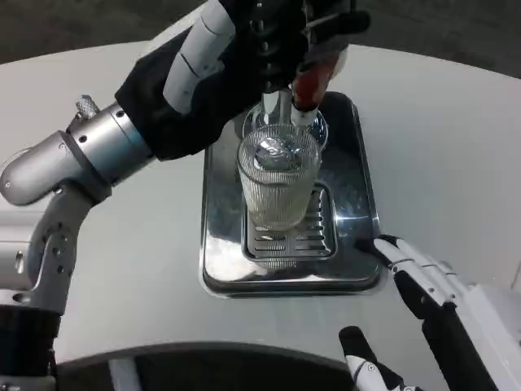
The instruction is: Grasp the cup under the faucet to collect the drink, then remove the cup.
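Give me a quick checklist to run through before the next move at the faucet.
1. Cup under the faucet: ok, it stands on the tray grate below the spout.
2. Cup upright: ok.
3. Left hand on the tap handle: ok, it is up at the handle.
4. Right hand on the cup: not ok, it rests by the tray, apart from the cup.
5. Drink flowing: cannot tell.
6. Fill level: cannot tell.

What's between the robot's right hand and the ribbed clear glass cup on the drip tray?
In the head view, only the shiny metal drip tray and its slotted grate lie between the right hand and the ribbed clear glass cup; nothing else stands there.
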Available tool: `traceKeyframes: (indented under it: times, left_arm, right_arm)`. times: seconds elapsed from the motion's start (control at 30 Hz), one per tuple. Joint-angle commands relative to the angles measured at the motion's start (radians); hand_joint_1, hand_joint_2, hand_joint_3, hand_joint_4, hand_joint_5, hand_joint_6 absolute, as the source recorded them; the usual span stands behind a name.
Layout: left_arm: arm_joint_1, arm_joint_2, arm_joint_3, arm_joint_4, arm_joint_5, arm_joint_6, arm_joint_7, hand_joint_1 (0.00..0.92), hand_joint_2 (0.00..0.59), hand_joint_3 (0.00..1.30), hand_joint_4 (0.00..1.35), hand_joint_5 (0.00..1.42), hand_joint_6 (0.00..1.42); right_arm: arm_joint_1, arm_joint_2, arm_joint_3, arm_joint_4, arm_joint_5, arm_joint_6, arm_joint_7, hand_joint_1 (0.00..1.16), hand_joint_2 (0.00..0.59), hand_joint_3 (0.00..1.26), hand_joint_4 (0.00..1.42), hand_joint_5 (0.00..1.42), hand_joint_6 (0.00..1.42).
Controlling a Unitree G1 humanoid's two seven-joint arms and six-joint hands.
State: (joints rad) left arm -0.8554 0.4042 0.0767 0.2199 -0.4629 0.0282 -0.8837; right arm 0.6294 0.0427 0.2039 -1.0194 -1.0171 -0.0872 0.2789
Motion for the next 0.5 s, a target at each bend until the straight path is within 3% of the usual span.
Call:
traceKeyframes:
  times: [0.03,0.17,0.5]
  left_arm:
    - [0.023,0.024,-0.014,-0.042,0.035,-0.022,-0.026,0.000,0.086,0.00,0.00,0.07,0.02]
    - [0.036,0.042,-0.014,-0.080,0.091,-0.097,-0.015,0.000,0.085,0.00,0.00,0.09,0.04]
    - [0.077,0.129,-0.049,-0.139,0.305,-0.379,-0.004,0.000,0.088,0.00,0.00,0.10,0.05]
  right_arm:
    - [0.008,0.001,0.006,0.010,0.008,0.008,-0.015,0.46,0.454,0.16,0.10,0.12,0.14]
    - [0.011,0.002,0.011,0.012,0.010,0.009,-0.018,0.46,0.454,0.16,0.10,0.12,0.15]
    - [0.032,0.002,0.016,0.009,0.018,0.012,-0.032,0.46,0.454,0.16,0.10,0.12,0.18]
